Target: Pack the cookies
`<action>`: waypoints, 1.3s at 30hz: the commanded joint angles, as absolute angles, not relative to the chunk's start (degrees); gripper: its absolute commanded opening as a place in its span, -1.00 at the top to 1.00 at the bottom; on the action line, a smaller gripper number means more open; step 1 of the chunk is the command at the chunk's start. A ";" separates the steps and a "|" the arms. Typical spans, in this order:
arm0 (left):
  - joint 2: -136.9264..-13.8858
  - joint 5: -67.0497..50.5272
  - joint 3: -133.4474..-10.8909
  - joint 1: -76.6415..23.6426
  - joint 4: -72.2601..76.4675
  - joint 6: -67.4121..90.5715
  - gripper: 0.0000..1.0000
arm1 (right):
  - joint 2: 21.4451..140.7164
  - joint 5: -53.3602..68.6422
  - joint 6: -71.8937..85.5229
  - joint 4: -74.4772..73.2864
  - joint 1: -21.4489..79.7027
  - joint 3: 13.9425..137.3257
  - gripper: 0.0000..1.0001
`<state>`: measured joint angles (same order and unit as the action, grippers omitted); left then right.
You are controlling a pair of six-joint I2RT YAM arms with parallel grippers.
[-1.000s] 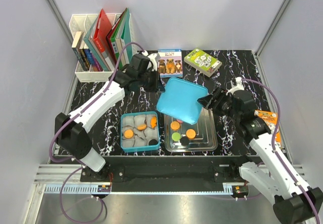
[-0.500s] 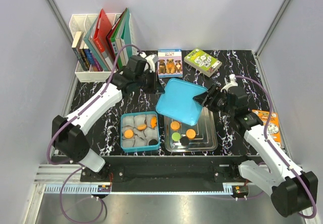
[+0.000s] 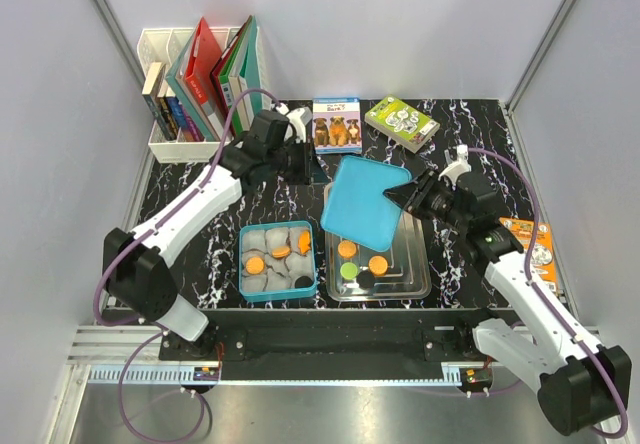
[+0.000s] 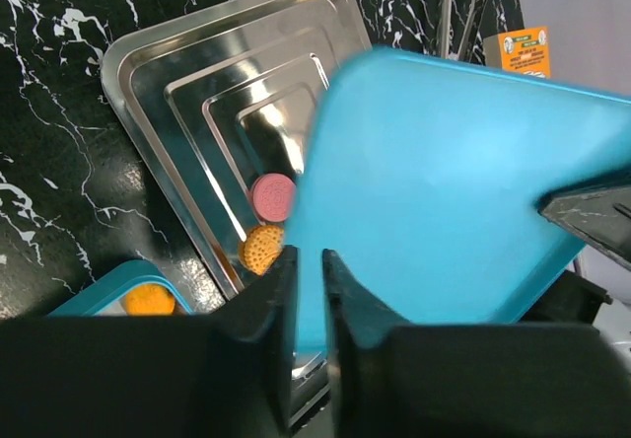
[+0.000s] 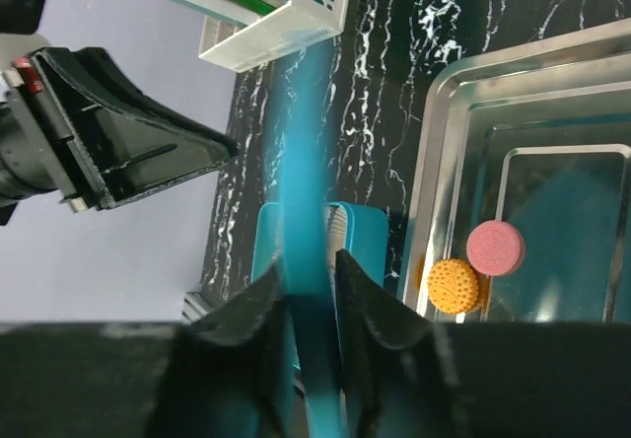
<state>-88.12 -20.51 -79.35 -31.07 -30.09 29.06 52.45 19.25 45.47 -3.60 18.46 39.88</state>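
The right gripper (image 5: 309, 270) is clamped on the edge of a blue lid (image 3: 365, 202), one finger against each face, and holds it tilted in the air. The left gripper (image 4: 309, 255) sits at the opposite edge with its fingers only narrowly apart. Blue shows in the slit between them, but I cannot tell whether the pads press on it.

The cookies (image 3: 378, 264) are small, flat, round discs, and they lie in two places. From above, the near end of the tray (image 4: 177, 83) shows two orange ones, a green cookie (image 3: 349, 271) and a black cookie (image 3: 366, 278). Under the lid lies a pink cookie (image 4: 273, 196) (only the wrist cameras catch it), smooth-faced with a raised rim. The orange one just beside it has a pimpled surface. Three more orange discs and a black one lie in the box (image 3: 242, 262) left of the tray, among grey crinkled paper cups (image 3: 258, 239).

The tray is shiny metal, rectangular with rounded corners and a stepped floor. The box is roughly square and the same blue as the lid. Both stand close together on a black table (image 3: 275, 199) veined with white like marble. A white rack (image 3: 165, 149) of upright books and folders stands at the far left corner.
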 commanded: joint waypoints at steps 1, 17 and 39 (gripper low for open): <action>-86.83 -22.59 -81.21 -30.15 -27.94 29.09 0.36 | 49.75 20.13 45.35 -1.49 18.19 40.69 0.55; -87.89 -28.63 -80.69 -25.05 -29.01 33.04 0.12 | 49.13 19.87 26.92 -8.61 18.28 48.16 1.00; -78.41 -40.87 -59.42 -16.44 -3.54 55.80 -0.98 | 41.58 25.19 -33.02 30.42 25.58 33.92 1.00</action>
